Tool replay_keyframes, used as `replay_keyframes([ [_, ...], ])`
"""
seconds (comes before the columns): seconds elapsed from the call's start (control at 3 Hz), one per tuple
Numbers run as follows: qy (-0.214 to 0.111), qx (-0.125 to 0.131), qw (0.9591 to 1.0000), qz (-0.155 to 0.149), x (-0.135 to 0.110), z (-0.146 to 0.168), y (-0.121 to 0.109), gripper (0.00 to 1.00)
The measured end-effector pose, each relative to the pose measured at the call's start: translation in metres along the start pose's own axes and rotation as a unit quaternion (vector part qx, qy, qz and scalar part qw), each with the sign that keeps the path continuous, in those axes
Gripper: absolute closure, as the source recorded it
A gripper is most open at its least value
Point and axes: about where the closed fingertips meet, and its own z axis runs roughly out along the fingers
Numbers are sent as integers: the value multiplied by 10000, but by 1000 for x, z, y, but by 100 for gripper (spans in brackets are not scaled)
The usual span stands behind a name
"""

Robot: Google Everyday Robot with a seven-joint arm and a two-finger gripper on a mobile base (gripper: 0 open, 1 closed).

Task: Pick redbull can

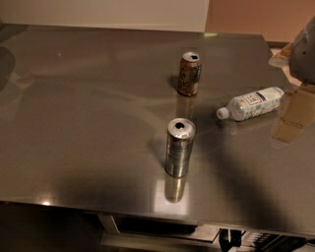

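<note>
The redbull can (179,147) is tall, slim and silver, and stands upright near the middle of the steel table (88,113), a little toward the front edge. Its shiny top has an open hole. My gripper (304,49) shows as a grey shape with tan fingers at the upper right edge of the view, partly cut off. It is well to the right of the can and behind it, and touches nothing on the table.
A shorter brown-orange can (189,74) stands upright behind the redbull can. A clear plastic bottle with a white cap (251,104) lies on its side to the right. The tan shapes (295,115) above the table's right side are my gripper's open fingers. A light wall (108,12) runs behind.
</note>
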Motion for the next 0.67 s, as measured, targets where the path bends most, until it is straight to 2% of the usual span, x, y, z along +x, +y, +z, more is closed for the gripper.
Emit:
replay_keyframes([
  [0.33, -1, 1, 10000, 0, 0, 0, 0, 0],
  [0.67, -345, -202, 9991, -147, -12, 5, 5, 0],
])
